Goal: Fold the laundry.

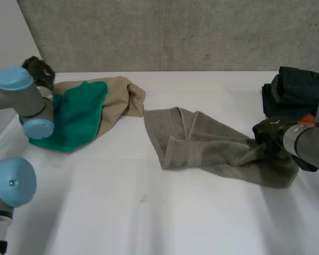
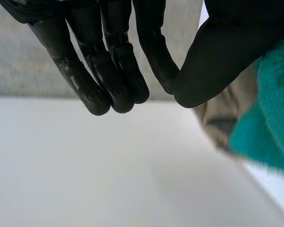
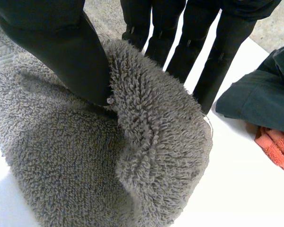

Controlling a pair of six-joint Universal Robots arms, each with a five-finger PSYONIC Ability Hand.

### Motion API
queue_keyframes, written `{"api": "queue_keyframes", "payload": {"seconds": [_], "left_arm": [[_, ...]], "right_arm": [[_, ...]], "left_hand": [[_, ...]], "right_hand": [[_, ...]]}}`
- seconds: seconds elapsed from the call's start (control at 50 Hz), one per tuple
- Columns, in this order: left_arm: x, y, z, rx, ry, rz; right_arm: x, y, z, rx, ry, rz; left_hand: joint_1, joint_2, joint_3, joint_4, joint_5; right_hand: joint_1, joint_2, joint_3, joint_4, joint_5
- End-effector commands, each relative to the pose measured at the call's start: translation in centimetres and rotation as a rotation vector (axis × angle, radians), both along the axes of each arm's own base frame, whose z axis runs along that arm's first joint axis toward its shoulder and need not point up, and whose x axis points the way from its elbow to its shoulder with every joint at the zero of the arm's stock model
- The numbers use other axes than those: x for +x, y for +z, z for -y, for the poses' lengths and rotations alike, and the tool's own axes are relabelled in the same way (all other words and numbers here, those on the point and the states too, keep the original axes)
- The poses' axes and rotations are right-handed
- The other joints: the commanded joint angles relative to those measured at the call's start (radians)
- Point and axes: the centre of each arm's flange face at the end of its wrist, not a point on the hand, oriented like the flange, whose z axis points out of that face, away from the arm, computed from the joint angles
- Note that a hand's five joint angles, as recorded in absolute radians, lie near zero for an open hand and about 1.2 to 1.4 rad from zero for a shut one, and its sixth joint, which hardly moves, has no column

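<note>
A crumpled grey towel (image 1: 202, 146) lies across the middle of the white table (image 1: 149, 212). My right hand (image 1: 271, 133) is at the towel's right end. In the right wrist view its thumb (image 3: 57, 42) and fingers pinch a raised fold of the grey towel (image 3: 85, 156). My left hand (image 1: 38, 69) is at the far left, behind a pile of green cloth (image 1: 77, 117) and tan cloth (image 1: 119, 98). In the left wrist view the left hand (image 2: 109, 56) has its fingers curled close to the thumb with nothing between them. The green cloth (image 2: 270, 127) and tan cloth (image 2: 225, 118) lie beside the thumb.
A stack of dark folded clothes (image 1: 295, 90) stands at the table's right edge, with an orange cloth (image 1: 308, 119) under it. In the right wrist view these dark clothes (image 3: 260, 101) and the orange cloth (image 3: 277, 146) lie just beyond the fingertips. A grey wall runs behind the table.
</note>
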Motion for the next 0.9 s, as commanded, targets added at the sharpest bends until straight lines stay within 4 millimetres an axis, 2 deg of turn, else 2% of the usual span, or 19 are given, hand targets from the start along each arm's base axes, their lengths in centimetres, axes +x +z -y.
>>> {"api": "queue_keyframes", "payload": {"seconds": [0.02, 0.06, 0.08, 0.1, 0.12, 0.14, 0.22, 0.28, 0.32, 0.4, 0.46, 0.56, 0.6, 0.62, 0.72, 0.78, 0.84, 0.86, 0.9], "left_arm": [[1.9, 1.5, 0.0, -0.009, 0.033, -0.099], [0.8, 2.1, -0.8, -0.003, -0.013, -0.167], [-0.6, 2.9, -1.7, 0.004, -0.082, -0.256], [-1.3, 3.2, -2.2, 0.016, -0.123, -0.307], [-2.0, 3.4, -2.8, 0.03, -0.164, -0.354], [-2.8, 3.6, -3.4, 0.042, -0.208, -0.401], [-7.6, 4.2, -7.1, 0.159, -0.463, -0.609], [-9.1, 3.7, -8.1, 0.224, -0.523, -0.673], [-9.3, 2.5, -8.5, 0.285, -0.519, -0.691], [-9.1, -0.2, -8.0, 0.352, -0.478, -0.61], [-8.6, -2.0, -7.7, 0.399, -0.444, -0.489], [-7.5, -3.9, -7.2, 0.447, -0.385, -0.345], [-7.4, -4.1, -7.0, 0.448, -0.369, -0.321], [-7.1, -4.3, -6.6, 0.437, -0.357, -0.311], [-6.4, -4.3, -5.8, 0.398, -0.317, -0.274], [-5.4, -3.9, -5.0, 0.351, -0.26, -0.213], [-3.8, -3.3, -3.9, 0.287, -0.155, -0.178], [-2.3, -2.9, -3.0, 0.232, -0.065, -0.159], [-1.0, -2.3, -2.2, 0.169, 0.019, -0.149]], "right_arm": [[0.3, 0.2, -0.3, -0.002, 0.015, 0.01], [0.5, 0.2, -0.5, 0.0, 0.019, 0.01], [0.6, 0.2, -0.6, 0.0, 0.022, 0.01], [0.6, 0.3, -0.6, -0.001, 0.023, 0.011], [0.6, 0.3, -0.7, 0.0, 0.023, 0.01], [0.7, 0.3, -0.7, -0.001, 0.025, 0.011], [0.7, 0.3, -0.9, 0.002, 0.028, 0.01], [0.6, 0.3, -1.0, 0.003, 0.025, 0.01], [0.5, 0.3, -1.0, 0.003, 0.023, 0.01], [0.3, 0.3, -0.9, 0.004, 0.017, 0.011], [0.2, 0.3, -0.9, 0.004, 0.015, 0.011], [0.3, 0.2, -0.8, -0.002, 0.019, 0.009], [0.3, 0.1, -0.8, -0.004, 0.019, 0.009], [0.3, 0.1, -0.8, -0.004, 0.022, 0.008], [0.4, -0.1, -0.9, -0.001, 0.026, 0.001], [0.4, -0.1, -0.8, -0.002, 0.027, -0.001], [0.4, 0.0, -0.9, -0.005, 0.029, 0.0], [0.4, 0.0, -0.9, -0.004, 0.029, -0.001], [0.5, 0.0, -0.9, -0.005, 0.031, 0.001]], "left_hand": [[0.245, 0.204, 0.212, 0.202, 0.232], [0.21, 0.169, 0.177, 0.168, 0.197], [-0.357, -0.398, -0.39, -0.399, -0.37], [-0.668, -0.708, -0.701, -0.71, -0.681], [-0.932, -0.973, -0.966, -0.975, -0.945], [-0.977, -1.018, -1.01, -1.02, -0.99], [-0.977, -1.018, -1.01, -1.02, -0.99], [-0.977, -1.018, -1.01, -1.02, -0.99], [-0.977, -1.018, -1.01, -1.02, -0.99], [-0.977, -1.018, -1.01, -1.02, -0.99], [-0.871, -0.912, -0.904, -0.914, -0.884], [-0.815, -0.856, -0.848, -0.857, -0.828], [-0.739, -0.78, -0.772, -0.781, -0.752], [-0.575, -0.616, -0.609, -0.618, -0.589], [-0.222, -0.263, -0.256, -0.265, -0.235], [0.243, 0.203, 0.21, 0.201, 0.23], [0.245, 0.204, 0.212, 0.202, 0.232], [0.245, 0.204, 0.212, 0.202, 0.232], [0.245, 0.204, 0.212, 0.202, 0.232]], "right_hand": [[0.286, 0.227, 0.218, 0.204, 0.234], [0.286, 0.227, 0.218, 0.204, 0.234], [0.286, 0.227, 0.218, 0.204, 0.234], [0.286, 0.227, 0.218, 0.204, 0.234], [0.286, 0.227, 0.218, 0.204, 0.234], [0.286, 0.227, 0.218, 0.204, 0.234], [0.286, 0.227, 0.218, 0.204, 0.234], [0.286, 0.227, 0.218, 0.204, 0.234], [0.286, 0.227, 0.218, 0.204, 0.234], [0.286, 0.227, 0.218, 0.204, 0.234], [0.286, 0.227, 0.218, 0.204, 0.234], [0.286, 0.227, 0.218, 0.204, 0.234], [0.286, 0.227, 0.218, 0.204, 0.234], [0.286, 0.227, 0.218, 0.204, 0.234], [0.286, 0.227, 0.218, 0.204, 0.234], [0.286, 0.227, 0.218, 0.204, 0.234], [0.286, 0.227, 0.218, 0.204, 0.234], [0.286, 0.227, 0.218, 0.204, 0.234], [0.286, 0.227, 0.218, 0.204, 0.234]]}}
